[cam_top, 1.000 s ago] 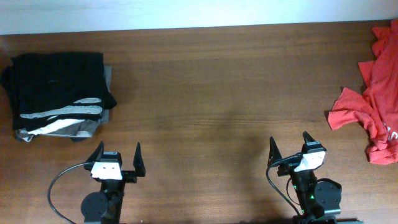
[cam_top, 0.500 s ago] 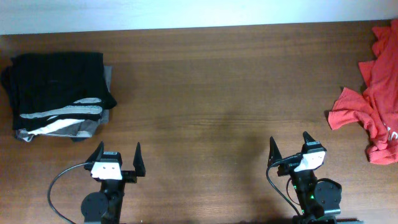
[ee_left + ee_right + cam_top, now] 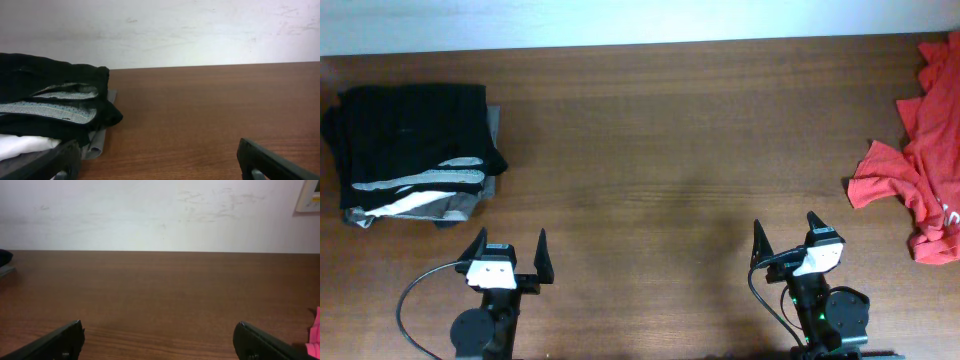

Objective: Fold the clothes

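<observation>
The unfolded red-orange garment (image 3: 920, 190) lies crumpled ahead of the right hand (image 3: 785, 240) and well out to its right. Its long axis runs away from the robot along the edge of the surface (image 3: 670, 150), so this hand is much the nearer one for reaching it. The folded stack (image 3: 415, 150) of black and grey striped clothes sits ahead of the left hand (image 3: 510, 243), slightly to its left. Both hands have their fingers spread wide apart and hold nothing.
</observation>
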